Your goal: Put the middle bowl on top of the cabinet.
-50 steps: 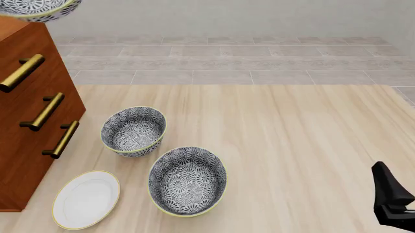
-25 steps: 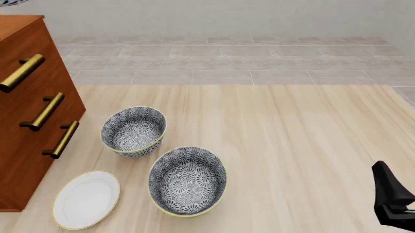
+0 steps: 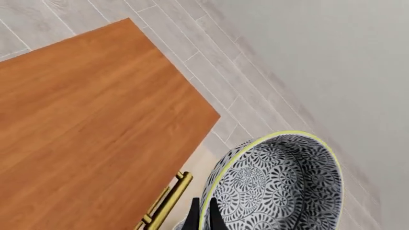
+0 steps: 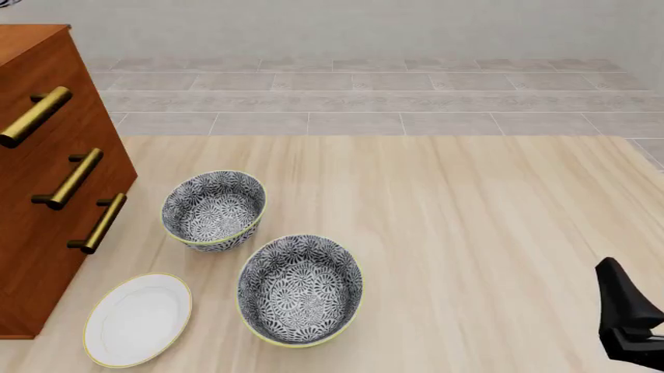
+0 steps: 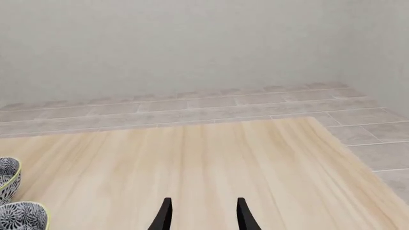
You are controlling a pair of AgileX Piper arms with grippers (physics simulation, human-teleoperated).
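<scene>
Nearest the camera in the front view, the right gripper [image 4: 630, 326] sits low at the table's right edge, dark and idle; its wrist view shows the two fingertips [image 5: 165, 214] parted with nothing between them, above bare table [image 4: 467, 233]. On the left of the table lie a white plate [image 4: 137, 318], then a patterned bowl [image 4: 300, 289] just right of it, and a second patterned bowl [image 4: 214, 209] a little farther back, close to the first. The cabinet [image 4: 47, 171] stands at the far left, its brass handles [image 4: 71, 179] facing the bowls. The left gripper [image 3: 202, 216] appears only in its wrist view: its dark fingers are clamped on the rim of a third patterned bowl [image 3: 281, 187], one on each side of the wall. That bowl hangs tilted in the air, beside the cabinet's flat top [image 3: 89, 129] and not resting on it. Beyond are floor tiles and a pale wall.
</scene>
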